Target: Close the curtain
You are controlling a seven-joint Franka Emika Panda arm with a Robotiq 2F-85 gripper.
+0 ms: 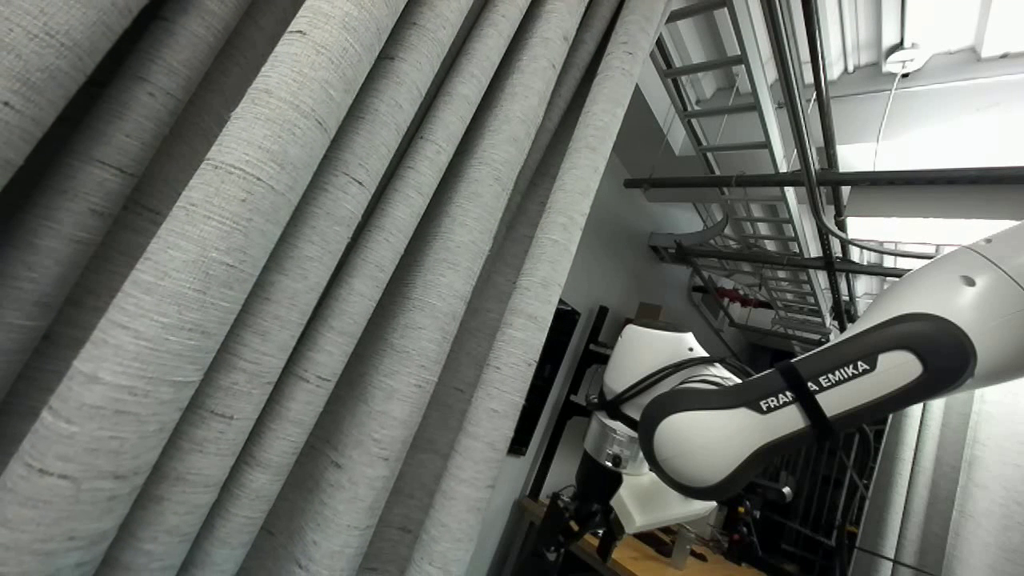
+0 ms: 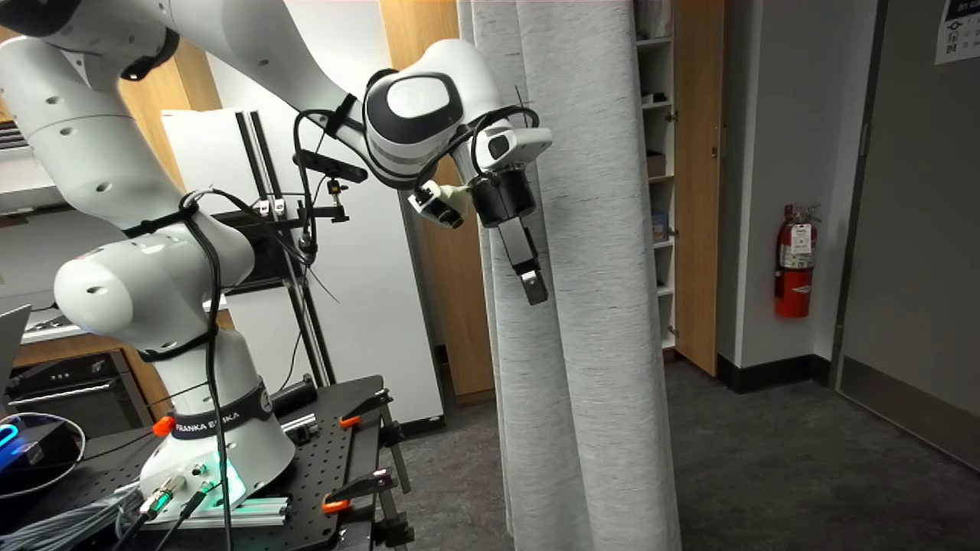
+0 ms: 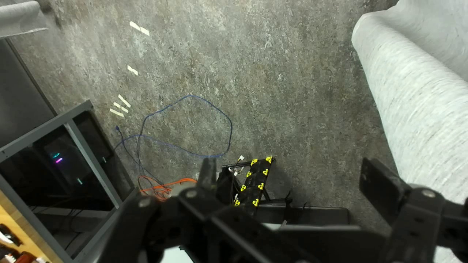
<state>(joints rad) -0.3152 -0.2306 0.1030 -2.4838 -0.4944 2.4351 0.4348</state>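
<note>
The curtain (image 1: 264, 264) is a very large light-grey woven drape with long deep pleats. It fills the left half of an exterior view and hangs behind the gripper in an exterior view (image 2: 605, 321). In the wrist view the curtain (image 3: 427, 95) hangs along the right side, just beyond the right finger. My gripper (image 3: 287, 175) is open, with its two black fingers wide apart and nothing between them. The gripper also shows in both exterior views (image 1: 580, 544) (image 2: 534, 287), pointing down. Whether the right finger touches the fabric I cannot tell.
A wooden worktop (image 1: 640, 562) stands below the gripper in an exterior view. A black frame with yellow markers (image 3: 254, 182) and a blue cable (image 3: 230, 124) lie on the floor (image 3: 292, 91). A metal-framed cabinet (image 3: 93, 160) is at left. A camera mount (image 2: 335, 191) stands near the arm.
</note>
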